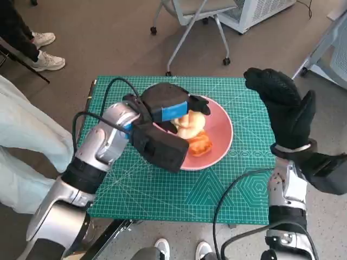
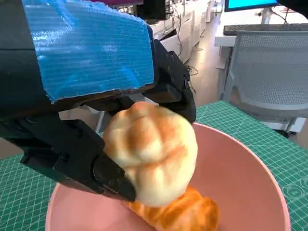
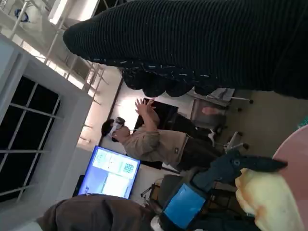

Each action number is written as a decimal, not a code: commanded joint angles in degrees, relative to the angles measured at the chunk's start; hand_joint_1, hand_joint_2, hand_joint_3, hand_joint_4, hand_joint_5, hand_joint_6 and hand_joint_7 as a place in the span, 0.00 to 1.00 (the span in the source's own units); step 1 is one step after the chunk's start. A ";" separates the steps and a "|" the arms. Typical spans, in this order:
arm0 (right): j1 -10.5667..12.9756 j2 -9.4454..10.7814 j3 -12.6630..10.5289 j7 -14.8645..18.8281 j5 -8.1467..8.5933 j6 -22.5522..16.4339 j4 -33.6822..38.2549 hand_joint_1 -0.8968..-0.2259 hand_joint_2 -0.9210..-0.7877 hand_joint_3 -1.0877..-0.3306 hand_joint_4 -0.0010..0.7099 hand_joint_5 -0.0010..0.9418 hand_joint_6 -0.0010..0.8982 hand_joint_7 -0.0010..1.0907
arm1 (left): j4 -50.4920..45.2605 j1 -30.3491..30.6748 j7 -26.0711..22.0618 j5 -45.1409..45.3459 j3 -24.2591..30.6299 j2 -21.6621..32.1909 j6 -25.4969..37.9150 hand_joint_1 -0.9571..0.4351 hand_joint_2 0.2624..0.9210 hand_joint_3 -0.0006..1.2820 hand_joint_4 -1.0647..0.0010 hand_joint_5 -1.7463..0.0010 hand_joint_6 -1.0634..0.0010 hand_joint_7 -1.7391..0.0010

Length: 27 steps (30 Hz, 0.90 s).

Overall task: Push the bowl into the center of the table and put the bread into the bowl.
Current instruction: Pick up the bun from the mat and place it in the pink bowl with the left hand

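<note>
At the centre of the head view, the left hand (image 1: 169, 110) holds a pale round bread roll (image 2: 151, 151) over the pink bowl (image 1: 221, 135), fingers clamped on it. An orange-brown pastry (image 1: 198, 145) lies in the bowl beneath. At the right edge, the right hand (image 1: 282, 105) is raised, fingers extended, holding nothing, above the green cutting mat (image 1: 238, 184).

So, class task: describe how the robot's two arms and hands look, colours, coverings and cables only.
Both forearms are pale silver-grey with black cables looping alongside. The left hand is black plastic with shiny blue tape over its back. The right hand wears a black knitted glove, with a pale band at the wrist.
</note>
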 commanded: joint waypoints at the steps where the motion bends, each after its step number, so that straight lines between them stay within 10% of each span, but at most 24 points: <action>1: 1.19 -0.05 0.14 -0.38 -0.07 0.36 0.11 0.38 0.00 0.50 0.25 0.00 0.09 0.41 | -2.17 1.34 -0.08 -0.37 0.99 0.85 0.99 0.47 1.00 0.01 0.56 1.00 0.48 0.99; 21: 0.72 -0.27 0.49 -0.11 0.11 1.05 -0.45 0.36 0.00 0.50 0.25 0.00 0.09 0.40 | -9.31 5.32 -2.62 -8.36 7.19 2.77 2.17 0.49 0.98 0.00 0.64 1.00 0.55 1.00; 27: 0.14 -0.48 0.90 -0.55 0.08 2.26 -2.47 0.37 0.00 0.49 0.24 0.00 0.09 0.40 | -12.58 8.74 -6.38 -26.70 17.42 1.59 1.60 0.52 0.98 0.00 0.68 1.00 0.59 1.00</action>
